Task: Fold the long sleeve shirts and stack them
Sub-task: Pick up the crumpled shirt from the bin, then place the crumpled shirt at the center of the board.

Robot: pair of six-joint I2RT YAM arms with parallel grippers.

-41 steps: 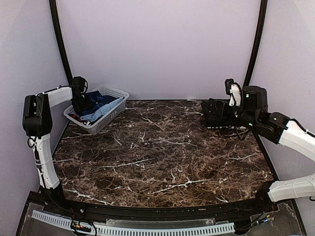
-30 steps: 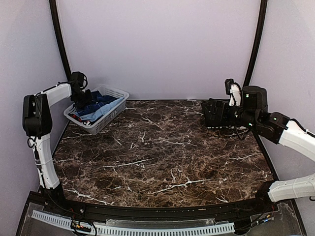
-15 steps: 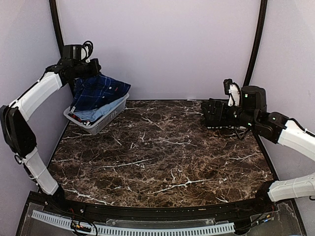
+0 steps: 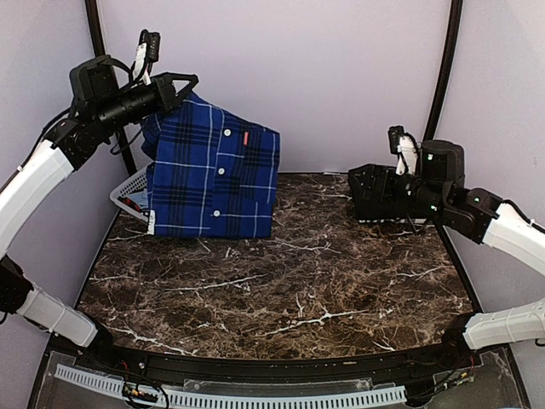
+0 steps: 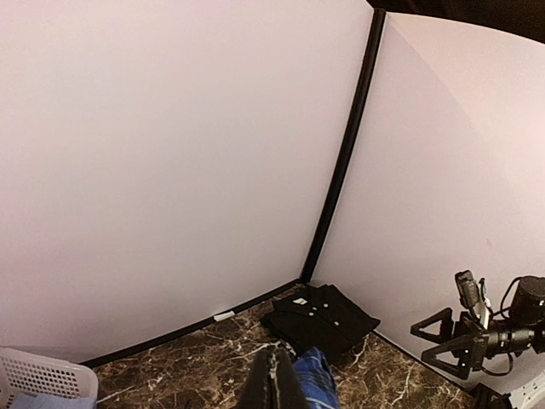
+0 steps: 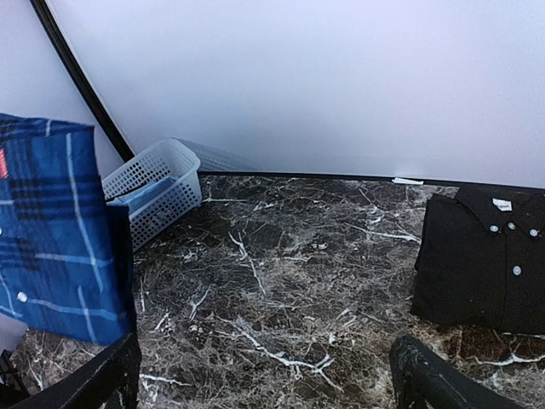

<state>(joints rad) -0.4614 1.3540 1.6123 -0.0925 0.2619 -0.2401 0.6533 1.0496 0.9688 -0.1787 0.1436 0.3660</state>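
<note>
My left gripper (image 4: 186, 85) is raised high at the back left, shut on the top edge of the blue plaid shirt (image 4: 213, 170). The shirt hangs down in front of the basket, and its lower hem is clear of the table. In the left wrist view the shut fingers (image 5: 274, 385) have plaid cloth (image 5: 315, 383) beside them. The black shirt (image 6: 490, 264) lies folded flat at the back right corner (image 5: 322, 317), buttons up. My right gripper (image 6: 264, 392) hovers open just in front of the black shirt, with nothing between its fingers.
A white lattice basket (image 4: 126, 194) stands at the back left, mostly hidden behind the hanging shirt. It holds light blue cloth (image 6: 140, 194). Dark marble table (image 4: 281, 273) runs between the two arms. Walls close in on three sides.
My left arm has lifted the plaid shirt out of the basket, up and to the right, and it now hangs unfurled. The right arm has barely moved.
</note>
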